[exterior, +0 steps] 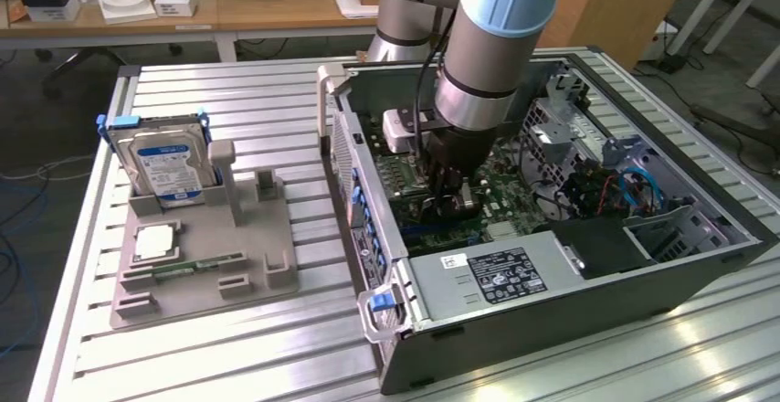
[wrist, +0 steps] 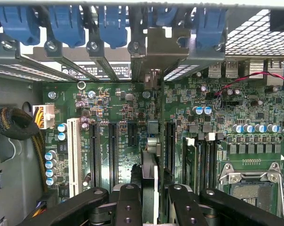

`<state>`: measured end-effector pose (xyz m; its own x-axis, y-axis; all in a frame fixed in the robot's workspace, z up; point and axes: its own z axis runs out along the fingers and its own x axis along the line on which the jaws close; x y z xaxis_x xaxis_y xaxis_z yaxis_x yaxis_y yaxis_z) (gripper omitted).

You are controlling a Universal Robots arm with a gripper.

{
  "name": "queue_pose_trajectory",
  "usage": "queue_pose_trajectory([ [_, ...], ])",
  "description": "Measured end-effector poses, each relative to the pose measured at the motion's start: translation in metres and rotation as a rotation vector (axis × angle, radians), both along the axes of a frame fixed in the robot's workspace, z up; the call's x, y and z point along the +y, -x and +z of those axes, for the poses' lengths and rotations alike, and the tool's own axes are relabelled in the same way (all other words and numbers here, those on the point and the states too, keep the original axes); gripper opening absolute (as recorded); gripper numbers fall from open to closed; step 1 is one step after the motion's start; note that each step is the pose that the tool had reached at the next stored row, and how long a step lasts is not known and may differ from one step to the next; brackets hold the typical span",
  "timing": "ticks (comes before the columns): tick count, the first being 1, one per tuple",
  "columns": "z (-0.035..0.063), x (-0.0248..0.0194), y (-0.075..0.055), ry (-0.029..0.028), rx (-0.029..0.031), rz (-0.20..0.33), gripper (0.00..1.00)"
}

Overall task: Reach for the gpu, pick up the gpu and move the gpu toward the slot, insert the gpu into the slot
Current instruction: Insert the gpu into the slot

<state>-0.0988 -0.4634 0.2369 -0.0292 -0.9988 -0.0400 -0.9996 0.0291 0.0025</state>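
A: Where is the thin dark circuit card with the silver bracket, the gpu (wrist: 150, 162), sitting?

B: Edge-on between the black claw (wrist: 150, 200) fingers, which are gripping it narrowly above the green motherboard (wrist: 226, 117) slots.

A: Handling?

B: Probably light, stiff, fragile; holding the top edge seems wise. The arm (exterior: 488, 55) is reaching straight down into the open computer case (exterior: 682, 228) on the bench (exterior: 219, 347).

The wide grey-and-blue robot arm (exterior: 488, 46) is blocking the green motherboard (exterior: 512, 192) beneath it inside the open computer case, while the thin dark circuit card (wrist: 150, 160), seen edge-on, is running partly hidden between the black gripper fingers (wrist: 127, 202).
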Motion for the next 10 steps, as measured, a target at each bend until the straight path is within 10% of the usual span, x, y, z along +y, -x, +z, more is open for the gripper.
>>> queue_pose_trajectory([
  [10,-0.0001,0.0,-0.0018,0.0,0.0002,0.0,0.27],
])
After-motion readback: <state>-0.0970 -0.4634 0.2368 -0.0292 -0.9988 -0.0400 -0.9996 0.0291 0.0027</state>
